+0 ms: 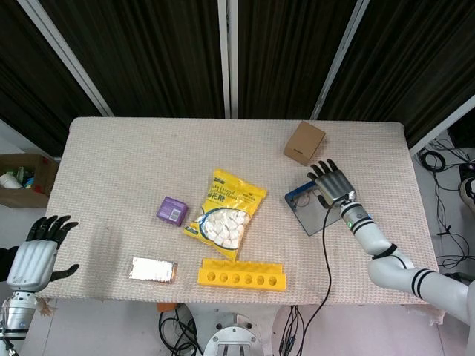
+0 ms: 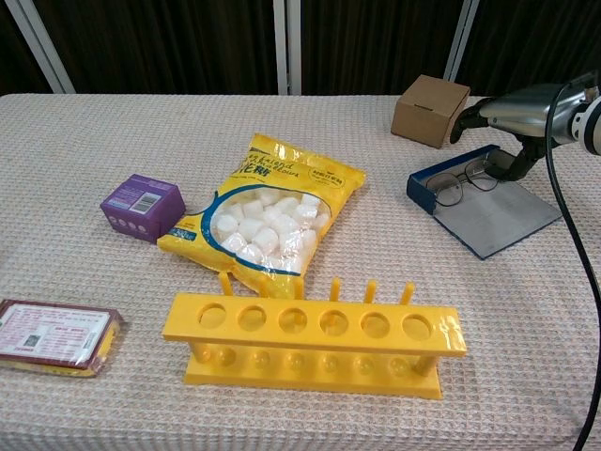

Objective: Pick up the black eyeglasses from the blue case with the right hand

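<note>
Glasses [image 2: 467,178] lie in the open blue case [image 2: 488,211] at about 3 o'clock on the surface [image 1: 119,170], their lenses toward the case's left end. The chest view shows the frame resting against the case's raised rim, with the flat lid spread out toward 4 o'clock.

Going left to right: the left hand [image 1: 37,248] hangs off the surface's edge at 8 o'clock, fingers apart and holding nothing. A flat packet [image 1: 152,270] lies at 7 o'clock near the front edge. A purple box [image 1: 171,210] sits toward 9 o'clock of the centre, just beside a yellow bag [image 1: 225,213] of white marshmallows that fills the middle. A yellow rack [image 1: 243,275] stands at 6 o'clock, in front of the bag. A brown box [image 1: 303,142] sits at 1 o'clock, behind the case and near it.

The right hand [image 1: 332,184] is over the case, palm down, fingers spread and pointing toward 11 o'clock. In the chest view its thumb dips to the right end of the glasses; whether it touches the frame I cannot tell. It grips nothing.
</note>
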Controlling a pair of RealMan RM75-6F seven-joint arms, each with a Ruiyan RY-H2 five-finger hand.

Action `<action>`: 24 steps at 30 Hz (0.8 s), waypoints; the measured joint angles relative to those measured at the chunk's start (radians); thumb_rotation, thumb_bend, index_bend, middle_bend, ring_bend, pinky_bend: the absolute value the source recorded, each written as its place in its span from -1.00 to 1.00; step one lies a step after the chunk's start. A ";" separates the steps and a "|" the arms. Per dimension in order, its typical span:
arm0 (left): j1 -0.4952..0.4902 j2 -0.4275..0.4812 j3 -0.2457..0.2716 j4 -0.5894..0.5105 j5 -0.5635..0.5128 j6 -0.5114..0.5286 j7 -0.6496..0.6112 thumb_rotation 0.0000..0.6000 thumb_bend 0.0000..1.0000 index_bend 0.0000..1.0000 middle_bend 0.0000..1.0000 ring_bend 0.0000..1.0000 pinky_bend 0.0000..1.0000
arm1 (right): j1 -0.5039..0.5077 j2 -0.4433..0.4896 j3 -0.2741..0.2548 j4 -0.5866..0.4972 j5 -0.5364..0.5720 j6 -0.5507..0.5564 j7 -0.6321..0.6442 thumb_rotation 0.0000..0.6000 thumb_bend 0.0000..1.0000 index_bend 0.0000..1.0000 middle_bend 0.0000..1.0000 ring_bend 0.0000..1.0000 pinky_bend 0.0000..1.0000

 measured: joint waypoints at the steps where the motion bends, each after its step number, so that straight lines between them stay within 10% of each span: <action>1: -0.001 0.000 0.000 0.000 -0.001 -0.002 0.000 1.00 -0.94 -0.59 -0.76 -0.84 -0.81 | 0.004 -0.005 -0.001 0.007 0.006 -0.002 -0.001 1.00 -0.13 -0.51 -0.78 -1.00 -1.00; 24: 0.012 -0.004 0.000 0.019 -0.009 0.005 -0.015 1.00 -0.94 -0.59 -0.76 -0.84 -0.81 | 0.070 -0.115 -0.023 0.176 0.016 -0.016 0.032 1.00 -0.09 -0.19 -0.66 -1.00 -1.00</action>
